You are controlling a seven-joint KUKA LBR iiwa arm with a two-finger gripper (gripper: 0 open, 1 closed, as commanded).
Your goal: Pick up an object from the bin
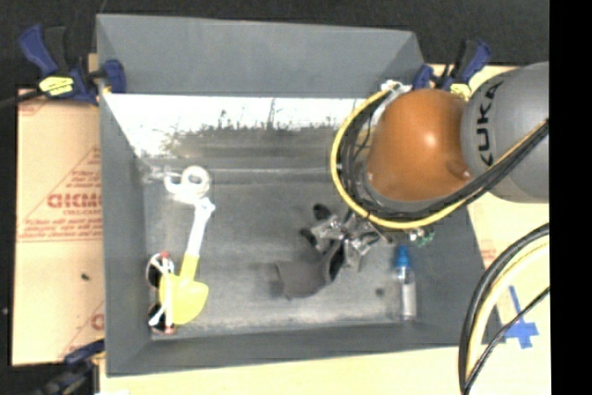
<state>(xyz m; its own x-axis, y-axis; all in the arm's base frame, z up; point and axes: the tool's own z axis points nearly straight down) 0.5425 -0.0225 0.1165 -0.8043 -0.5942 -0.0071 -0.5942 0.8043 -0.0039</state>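
Metal claw hangs low in the right half of the grey bin; released or clenched, can't tell. Dark flat piece lies just beside it, toward the front wall. Blue-capped marker by right wall; yellow scoop and white ring at left.
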